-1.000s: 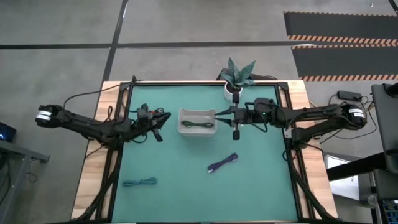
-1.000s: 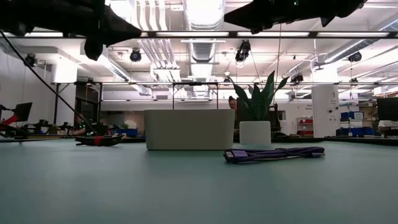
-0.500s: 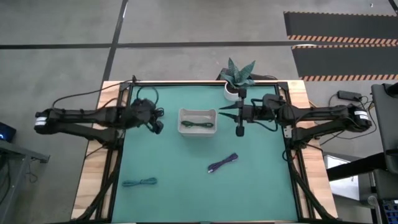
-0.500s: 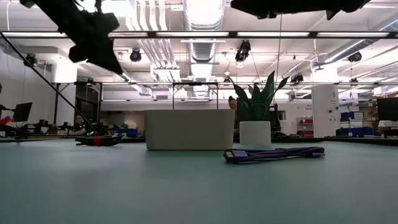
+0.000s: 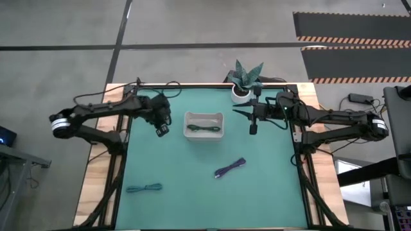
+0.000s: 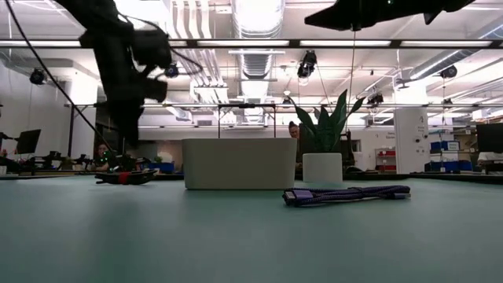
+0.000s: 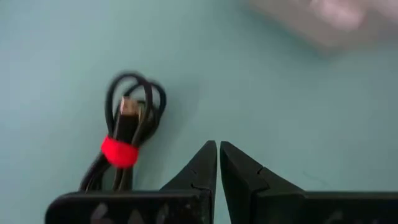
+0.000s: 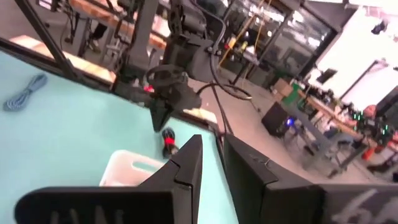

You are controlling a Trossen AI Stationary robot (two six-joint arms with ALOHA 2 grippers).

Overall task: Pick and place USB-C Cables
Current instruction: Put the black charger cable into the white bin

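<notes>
The red-and-black cable (image 7: 127, 137) lies coiled flat on the green mat left of the white tray (image 5: 203, 124), and shows low in the low view (image 6: 126, 178). My left gripper (image 7: 217, 155) is shut and points down just above and beside this cable (image 6: 126, 137). The dark green cable (image 5: 205, 128) lies inside the tray. The purple cable (image 5: 230, 168) and the teal cable (image 5: 144, 188) lie on the mat nearer the front. My right gripper (image 5: 237, 113) hovers right of the tray, level, its fingers a narrow gap apart (image 8: 211, 152).
A potted plant (image 5: 243, 93) in a white pot stands at the far edge, close to my right arm. The mat is framed by wooden borders and black rails (image 5: 122, 147). Bare mat lies between the tray and the two front cables.
My left gripper has tipped from level to pointing down and has sunk toward the red-and-black cable left of the tray. My right gripper has drawn back from beside the tray toward the table's right edge. The cables have stayed where they were.
</notes>
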